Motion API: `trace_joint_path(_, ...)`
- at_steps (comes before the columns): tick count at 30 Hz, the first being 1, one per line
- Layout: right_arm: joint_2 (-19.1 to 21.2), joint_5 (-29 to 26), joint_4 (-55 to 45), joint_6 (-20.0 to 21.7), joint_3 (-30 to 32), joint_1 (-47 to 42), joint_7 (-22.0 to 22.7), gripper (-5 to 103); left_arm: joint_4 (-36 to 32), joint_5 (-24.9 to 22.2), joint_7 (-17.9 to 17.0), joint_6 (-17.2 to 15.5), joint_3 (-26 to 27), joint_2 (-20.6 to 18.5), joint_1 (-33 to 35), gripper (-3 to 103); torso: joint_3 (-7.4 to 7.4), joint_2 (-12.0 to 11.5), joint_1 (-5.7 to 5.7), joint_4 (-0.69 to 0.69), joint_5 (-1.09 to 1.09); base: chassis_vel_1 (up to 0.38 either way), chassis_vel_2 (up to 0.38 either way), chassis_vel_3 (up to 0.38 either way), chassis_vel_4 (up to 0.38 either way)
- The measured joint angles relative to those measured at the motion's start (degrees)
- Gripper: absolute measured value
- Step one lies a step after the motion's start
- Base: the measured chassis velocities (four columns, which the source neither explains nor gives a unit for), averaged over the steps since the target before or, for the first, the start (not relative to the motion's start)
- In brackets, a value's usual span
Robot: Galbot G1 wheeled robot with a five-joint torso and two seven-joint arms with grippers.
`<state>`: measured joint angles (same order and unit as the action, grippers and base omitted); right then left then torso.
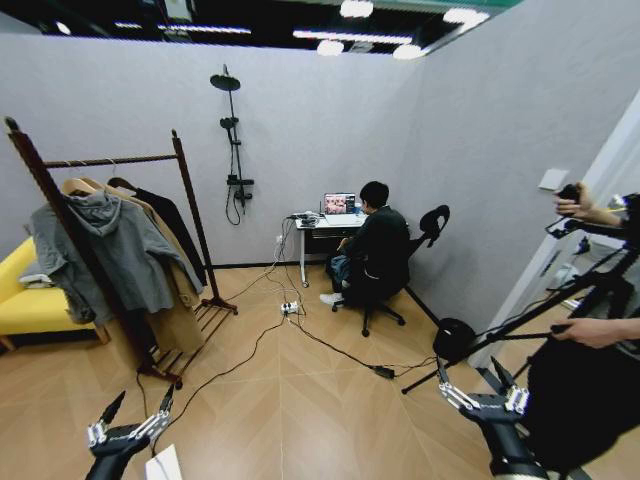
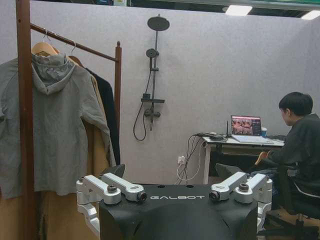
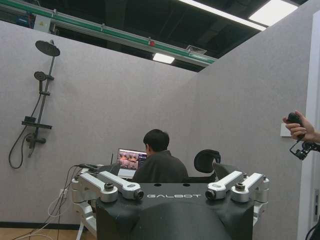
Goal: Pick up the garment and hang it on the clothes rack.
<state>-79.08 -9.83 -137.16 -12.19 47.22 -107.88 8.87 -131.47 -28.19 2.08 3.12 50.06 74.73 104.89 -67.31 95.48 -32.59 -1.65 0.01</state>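
Head view. I saw the clothes rack (image 1: 150, 160) standing at the left of the room against the grey wall, its top rail running between two knobbed posts. Three items hung from the rail: a grey hooded sweatshirt (image 1: 105, 250) nearest me, a tan coat (image 1: 180, 285) behind it, and the garment (image 1: 172, 222), black, at the far end of the rail beside the far post. A yellow sofa (image 1: 22, 300) sat at the far left behind the rack. The left gripper (image 1: 137, 407) was low at the near left, over the wooden floor (image 1: 300, 400), its two fingers spread apart and holding nothing. The right gripper (image 1: 470, 378) was low at the near right, fingers likewise spread and empty. Both grippers were well apart from the rack.

Left wrist view. I read the word "GALBOT" on the black gripper housing (image 2: 177, 197). The left gripper's fingers (image 2: 122, 187) stood wide apart with nothing between them. Beyond them the near rack post, the sweatshirt, a strip of the tan coat and the black garment on the far side of it were visible, all hanging on the rail. A black shower fitting (image 2: 152, 75) was mounted on the far wall.

Right wrist view. The same "GALBOT" lettering (image 3: 172, 196) appeared on the housing. The right gripper's fingers (image 3: 120, 186) were parted wide and empty, facing the far wall and a laptop (image 3: 131, 161) with a lit screen; its writing was too small for me to read.
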Motion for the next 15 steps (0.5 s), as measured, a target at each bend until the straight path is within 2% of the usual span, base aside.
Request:
trace_joint_path(3, 0.0, 0.0, 0.0, 0.0, 0.0, 0.0, 0.0, 100, 0.0, 0.0, 0.0, 0.0, 0.0, 0.0, 0.0, 100, 0.00, 0.0, 0.00, 0.04, 0.00, 0.000, 0.000, 0.000, 0.000)
trace_joint_path(15, 0.0, 0.0, 0.0, 0.0, 0.0, 0.0, 0.0, 100, 0.0, 0.0, 0.0, 0.0, 0.0, 0.0, 0.0, 100, 0.00, 0.0, 0.00, 0.02, -0.01, 0.000, 0.000, 0.000, 0.000)
